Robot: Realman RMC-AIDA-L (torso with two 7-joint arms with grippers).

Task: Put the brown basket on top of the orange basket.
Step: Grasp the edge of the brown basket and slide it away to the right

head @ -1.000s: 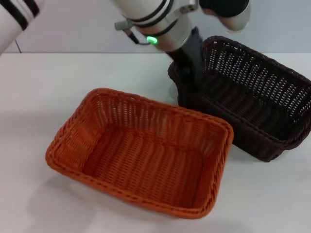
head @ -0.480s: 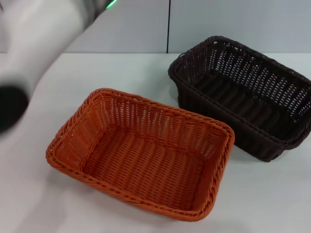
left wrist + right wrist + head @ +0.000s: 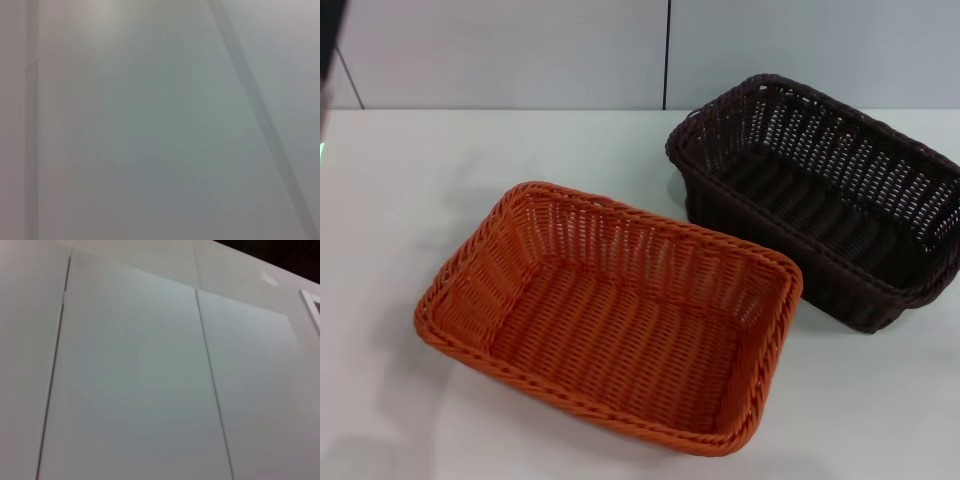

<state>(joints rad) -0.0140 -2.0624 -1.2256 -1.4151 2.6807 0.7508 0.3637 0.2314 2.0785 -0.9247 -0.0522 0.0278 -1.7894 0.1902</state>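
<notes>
The white desk [image 3: 400, 190] is filling most of the head view, running from the pale wall panels [image 3: 520, 50] at the top down to the bottom edge. On it, the orange basket [image 3: 610, 315] is sitting open side up in the lower centre of the frame, taking up the biggest share of the surface. The brown basket [image 3: 820, 200] is sitting in the upper right, also upright, its near corner just beside the orange basket's far right corner, touching or nearly so. Neither of the 2 tools is showing, so I cannot tell whether they are open or closed. Both wrist views are looking only at plain wall panels.
</notes>
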